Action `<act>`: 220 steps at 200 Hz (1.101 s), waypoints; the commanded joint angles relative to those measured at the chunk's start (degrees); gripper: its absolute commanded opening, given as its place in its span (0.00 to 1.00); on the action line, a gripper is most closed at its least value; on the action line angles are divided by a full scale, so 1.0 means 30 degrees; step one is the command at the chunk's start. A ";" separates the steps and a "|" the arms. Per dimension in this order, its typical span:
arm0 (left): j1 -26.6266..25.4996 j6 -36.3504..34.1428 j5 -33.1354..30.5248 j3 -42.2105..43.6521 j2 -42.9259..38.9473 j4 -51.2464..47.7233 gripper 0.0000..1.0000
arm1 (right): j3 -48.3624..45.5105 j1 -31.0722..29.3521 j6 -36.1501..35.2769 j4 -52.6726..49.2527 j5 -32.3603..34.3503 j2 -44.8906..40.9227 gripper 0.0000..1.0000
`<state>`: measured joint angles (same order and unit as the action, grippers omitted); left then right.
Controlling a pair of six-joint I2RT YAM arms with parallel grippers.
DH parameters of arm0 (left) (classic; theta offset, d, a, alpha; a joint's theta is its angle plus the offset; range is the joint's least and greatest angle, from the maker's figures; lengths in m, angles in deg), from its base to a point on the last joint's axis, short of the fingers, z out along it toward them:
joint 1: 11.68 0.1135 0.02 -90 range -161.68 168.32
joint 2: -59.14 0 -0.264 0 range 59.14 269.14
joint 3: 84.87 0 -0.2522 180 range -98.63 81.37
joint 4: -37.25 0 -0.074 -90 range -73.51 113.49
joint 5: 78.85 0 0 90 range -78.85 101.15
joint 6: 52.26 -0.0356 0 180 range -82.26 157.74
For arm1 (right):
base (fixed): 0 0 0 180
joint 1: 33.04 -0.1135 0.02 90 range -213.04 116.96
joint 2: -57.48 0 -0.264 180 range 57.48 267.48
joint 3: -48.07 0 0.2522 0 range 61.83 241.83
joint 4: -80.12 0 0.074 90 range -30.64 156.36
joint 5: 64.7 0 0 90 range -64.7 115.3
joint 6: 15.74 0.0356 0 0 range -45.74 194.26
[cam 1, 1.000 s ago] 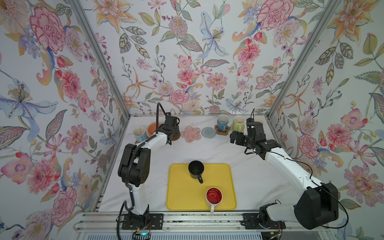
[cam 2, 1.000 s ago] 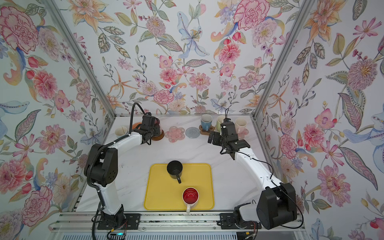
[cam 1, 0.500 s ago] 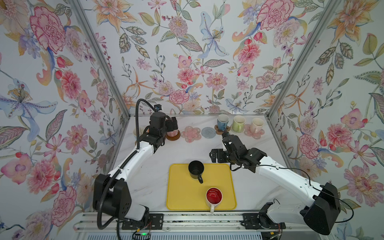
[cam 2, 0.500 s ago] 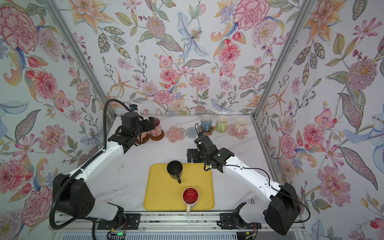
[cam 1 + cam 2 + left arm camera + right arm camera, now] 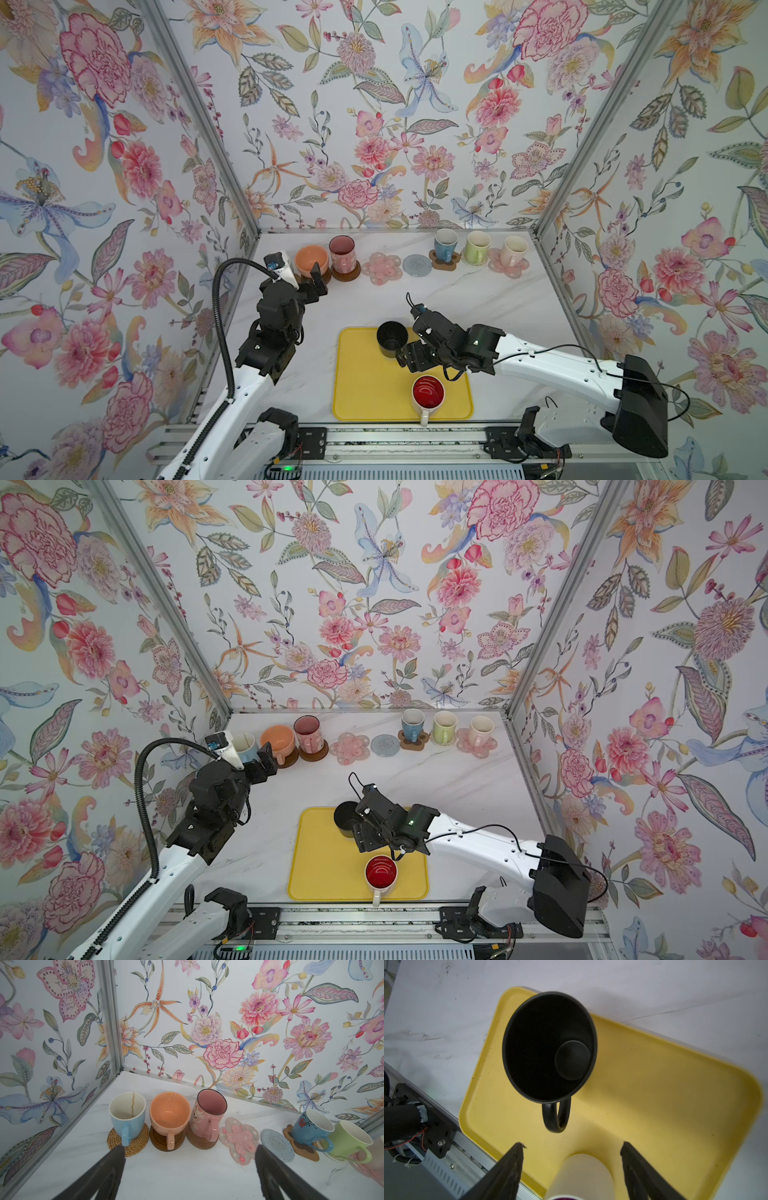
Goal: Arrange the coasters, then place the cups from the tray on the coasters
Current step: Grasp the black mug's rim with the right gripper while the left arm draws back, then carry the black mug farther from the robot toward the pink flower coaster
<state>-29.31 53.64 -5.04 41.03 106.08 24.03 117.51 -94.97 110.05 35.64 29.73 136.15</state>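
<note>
L gripper [image 5: 190, 1150], beyond the tray's [image 5: 361, 399] far-left corner, sits close to the peach cup [image 5: 169, 1118]; a careless swing could clip its handle & shove it off its coaster [image 5: 160, 1145]; jaws wide apart, empty. R gripper [image 5: 572, 1145] hangs over the tray, just short of the black cup [image 5: 550, 1047] handle; an off-centre pinch could spin or tip it, or bump the white cup [image 5: 581, 1176] alongside; jaws apart, touching nothing.

In the right wrist view the white cup [image 5: 581, 1176] is cut off by the edge; in the left wrist view a pale cup [image 5: 377, 1153] is blurred and cut off.
</note>
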 commanded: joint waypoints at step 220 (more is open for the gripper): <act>0.0433 0.1316 -0.2021 0.3422 -0.3453 -0.2610 0.99 | 0.3133 -0.0023 -0.3063 0.0277 0.2099 0.4364 0.00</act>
<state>-28.65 56.70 -10.29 50.28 96.70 17.01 123.67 -96.02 102.88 37.52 34.36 151.93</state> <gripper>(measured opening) 0.989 0.153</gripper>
